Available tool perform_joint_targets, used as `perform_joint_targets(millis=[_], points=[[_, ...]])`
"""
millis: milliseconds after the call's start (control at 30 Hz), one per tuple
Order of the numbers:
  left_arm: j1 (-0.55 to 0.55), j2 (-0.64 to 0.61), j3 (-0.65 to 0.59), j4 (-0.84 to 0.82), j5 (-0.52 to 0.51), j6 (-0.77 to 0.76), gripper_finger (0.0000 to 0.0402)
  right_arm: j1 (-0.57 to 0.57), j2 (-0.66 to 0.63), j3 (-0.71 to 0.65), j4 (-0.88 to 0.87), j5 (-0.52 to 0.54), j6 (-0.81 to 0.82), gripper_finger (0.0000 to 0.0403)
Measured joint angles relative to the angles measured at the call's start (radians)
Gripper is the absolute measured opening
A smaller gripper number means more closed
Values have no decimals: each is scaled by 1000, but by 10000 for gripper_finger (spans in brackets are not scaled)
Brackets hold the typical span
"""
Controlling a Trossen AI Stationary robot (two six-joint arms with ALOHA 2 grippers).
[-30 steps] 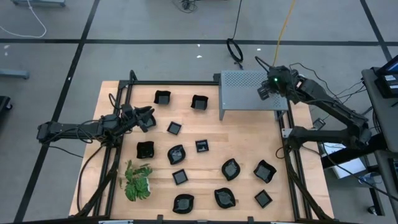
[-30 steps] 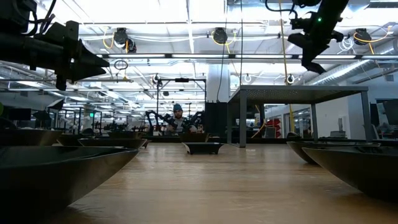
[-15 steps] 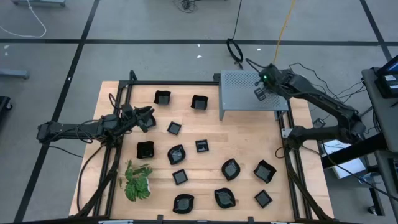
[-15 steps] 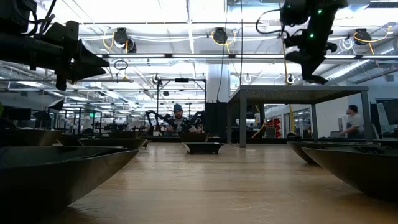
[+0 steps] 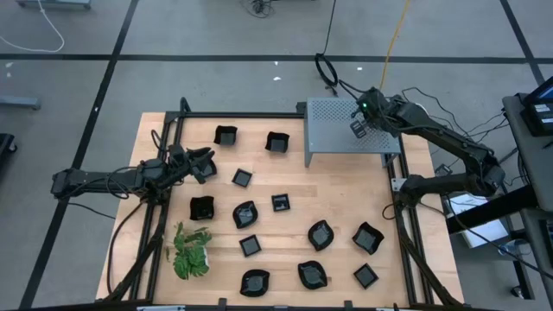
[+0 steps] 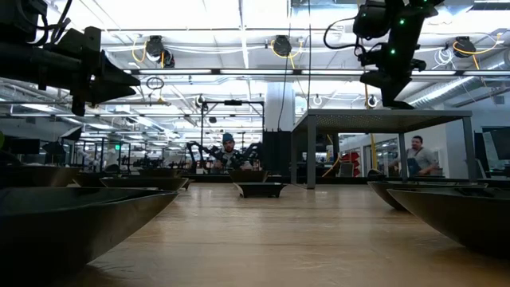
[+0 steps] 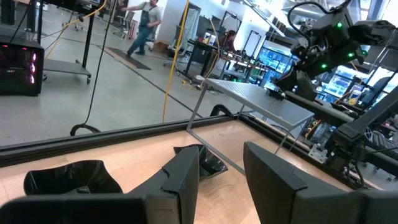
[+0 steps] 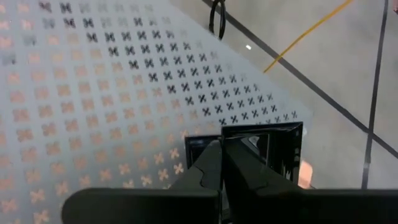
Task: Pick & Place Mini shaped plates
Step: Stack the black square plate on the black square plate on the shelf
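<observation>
1. The right gripper (image 5: 355,130) hung over the grey perforated metal box (image 5: 333,121), its dark fingers (image 8: 214,165) pressed together on a small black plate; the box top showed a grid of small cross-shaped cutouts.
2. The left gripper (image 5: 210,161) hovered above the pale wood-plank table (image 5: 337,199), well to the box's left, its fingers (image 7: 186,177) apart and holding nothing.
3. The mini shaped plates (image 5: 321,234), glossy black, some square and some wavy-edged, lay scattered on the wood, most of them in front of the box and two (image 5: 276,141) just to its left.
4. A green leafy plant (image 5: 190,251) sat far from the box, near the table's front left corner.
5. Beyond the table stretched a bright workshop with grey flooring, where a person (image 6: 415,154) stood, possibly walking.
</observation>
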Motion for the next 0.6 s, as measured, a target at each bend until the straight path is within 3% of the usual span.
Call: perform_joint_targets(millis=[400,600], points=[[0,0,0,0,0,0,129,0,0,0,-28,-3,11,0],[0,0,0,0,0,0,129,0,0,0,-28,-3,11,20]])
